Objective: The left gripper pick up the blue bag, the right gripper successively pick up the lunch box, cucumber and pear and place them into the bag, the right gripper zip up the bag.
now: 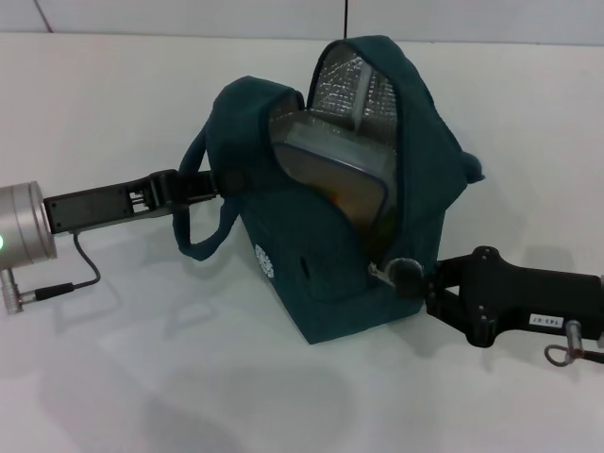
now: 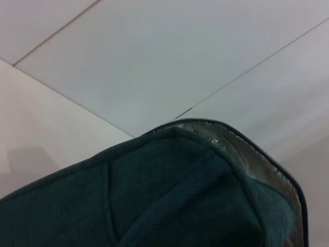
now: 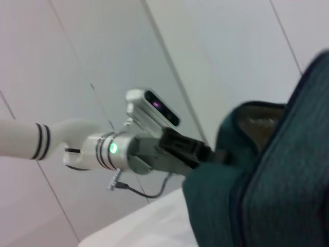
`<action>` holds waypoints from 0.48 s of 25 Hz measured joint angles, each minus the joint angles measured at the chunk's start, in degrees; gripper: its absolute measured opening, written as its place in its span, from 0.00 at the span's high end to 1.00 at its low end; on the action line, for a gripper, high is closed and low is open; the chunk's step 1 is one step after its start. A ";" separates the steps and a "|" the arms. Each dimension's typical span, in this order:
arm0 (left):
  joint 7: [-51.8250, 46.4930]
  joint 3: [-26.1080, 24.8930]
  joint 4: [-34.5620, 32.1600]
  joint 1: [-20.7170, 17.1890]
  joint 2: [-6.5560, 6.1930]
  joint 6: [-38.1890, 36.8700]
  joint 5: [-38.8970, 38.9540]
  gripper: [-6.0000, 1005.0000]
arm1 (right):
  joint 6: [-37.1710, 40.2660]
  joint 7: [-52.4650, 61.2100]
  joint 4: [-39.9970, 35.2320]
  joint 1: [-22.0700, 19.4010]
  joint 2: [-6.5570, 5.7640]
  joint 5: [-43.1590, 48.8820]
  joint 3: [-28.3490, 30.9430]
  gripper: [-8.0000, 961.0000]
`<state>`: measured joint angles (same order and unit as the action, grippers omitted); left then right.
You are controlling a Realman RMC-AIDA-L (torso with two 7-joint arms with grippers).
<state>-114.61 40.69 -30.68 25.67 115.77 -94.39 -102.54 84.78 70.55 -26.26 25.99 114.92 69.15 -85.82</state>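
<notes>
The blue bag [image 1: 311,274] stands on the white table with its lid flap raised, showing silver lining [image 1: 354,85]. A grey-lidded lunch box [image 1: 326,156] sits upright inside the opening. My left gripper [image 1: 219,184] is shut on the bag's side by the strap. At the lower end of the opening, my right gripper [image 1: 401,276] is shut on the metal zipper pull [image 1: 377,274]. The cucumber and pear are hidden. The left wrist view shows the bag [image 2: 169,195] from close up. The right wrist view shows the bag [image 3: 277,195] with the left gripper [image 3: 213,154] on it.
The bag's strap [image 1: 203,241] hangs in a loop under the left arm. A grey cable [image 1: 80,274] hangs from the left wrist. The back wall [image 1: 283,19] rises behind the table.
</notes>
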 joint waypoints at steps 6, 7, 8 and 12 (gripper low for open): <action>0.00 0.01 0.11 -0.01 -0.02 0.05 0.01 0.87 | 0.56 4.87 0.22 2.05 -0.45 4.17 -0.45 0.99; 0.01 0.01 0.12 -0.03 -0.02 0.05 0.02 0.87 | 0.73 5.88 0.00 2.06 -0.60 4.78 -0.20 0.99; 0.01 0.01 0.12 -0.11 -0.02 0.07 0.03 0.87 | 0.91 6.25 -0.36 1.77 -0.71 4.95 0.03 0.99; 0.08 0.01 0.13 -0.31 -0.02 0.09 -0.04 0.86 | 0.98 5.46 -3.23 0.09 -0.50 5.04 2.02 0.99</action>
<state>-114.53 40.69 -30.55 25.36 115.75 -94.30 -102.58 85.76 76.01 -29.49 26.08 114.43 74.20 -83.80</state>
